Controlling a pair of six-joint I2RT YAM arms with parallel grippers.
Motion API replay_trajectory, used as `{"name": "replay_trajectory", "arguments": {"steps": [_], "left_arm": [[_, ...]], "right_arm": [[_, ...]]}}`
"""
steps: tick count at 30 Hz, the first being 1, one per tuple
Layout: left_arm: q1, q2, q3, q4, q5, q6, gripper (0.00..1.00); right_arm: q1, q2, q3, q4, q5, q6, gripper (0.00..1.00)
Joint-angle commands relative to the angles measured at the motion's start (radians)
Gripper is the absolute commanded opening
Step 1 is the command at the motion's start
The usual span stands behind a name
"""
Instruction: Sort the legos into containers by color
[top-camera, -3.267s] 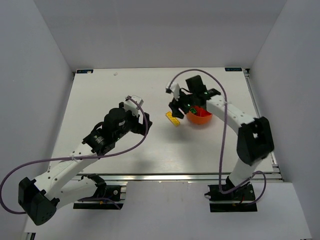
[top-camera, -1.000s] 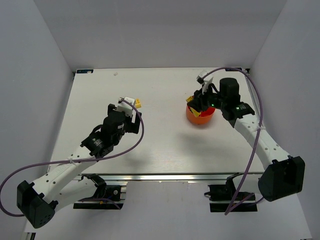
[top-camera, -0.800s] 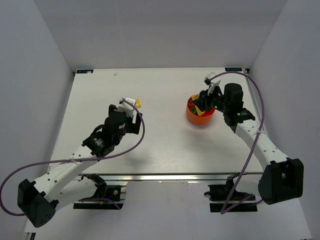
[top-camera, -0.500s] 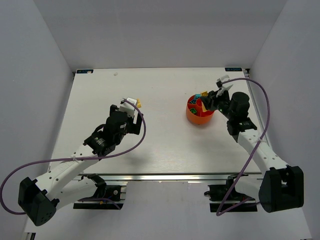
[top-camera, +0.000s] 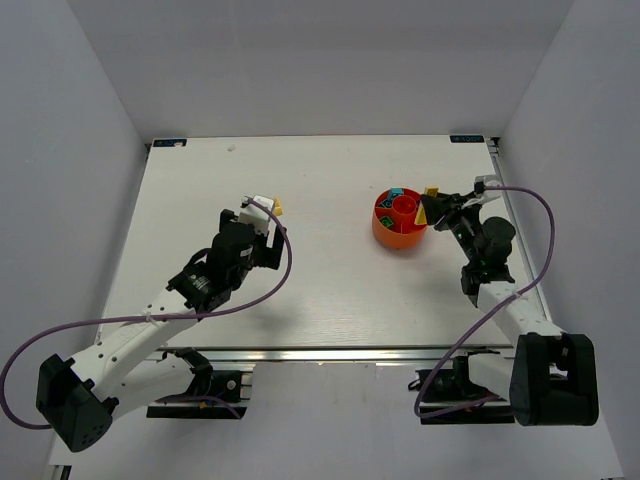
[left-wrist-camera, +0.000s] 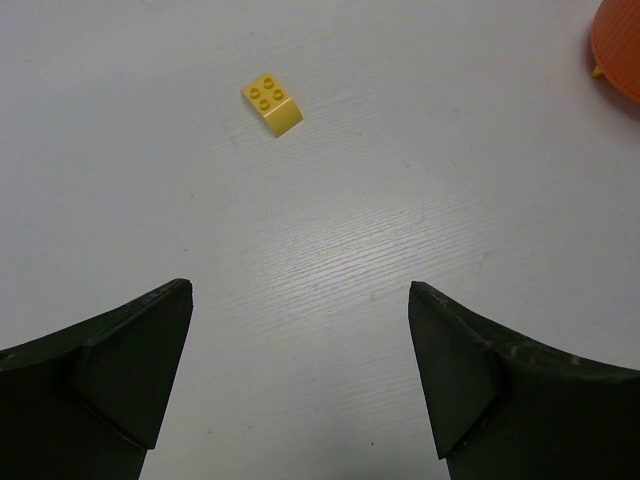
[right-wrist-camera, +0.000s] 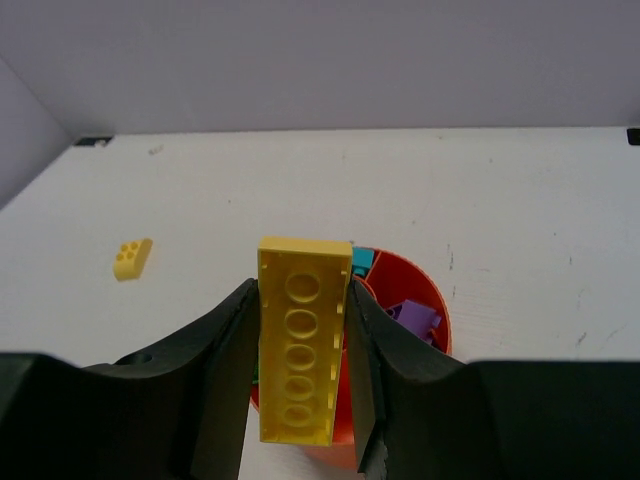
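- The right gripper (right-wrist-camera: 301, 300) clamps a long yellow brick (right-wrist-camera: 298, 380) by its sides, hollow underside facing the wrist camera.
- From above, that brick sits just right of the bowl (top-camera: 398, 238), near its rim.
- The bowl holds purple (right-wrist-camera: 415, 318) and teal (right-wrist-camera: 362, 262) bricks, among others.
- The left gripper (left-wrist-camera: 300, 370) has its jaws spread wide with nothing between them.
- A small yellow brick (left-wrist-camera: 272, 104) lies studs-up on the table (left-wrist-camera: 420, 200) ahead of the left gripper, well apart from the bowl.
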Motion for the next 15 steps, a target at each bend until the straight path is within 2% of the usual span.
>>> {"name": "replay_trajectory", "arguments": {"steps": [1, 4, 15], "left_arm": [[0.002, -0.008, -0.005, 0.014, 0.0, -0.007, 0.98], [0.002, -0.011, -0.005, 0.016, 0.001, -0.007, 0.98], [-0.007, -0.008, -0.007, 0.014, -0.009, -0.005, 0.98]], "right_arm": [[-0.029, 0.019, -0.024, 0.265, -0.048, 0.109, 0.0], [-0.044, 0.078, -0.063, 0.392, -0.075, 0.131, 0.0], [-0.093, 0.266, -0.064, 0.577, -0.157, 0.174, 0.0]]}}
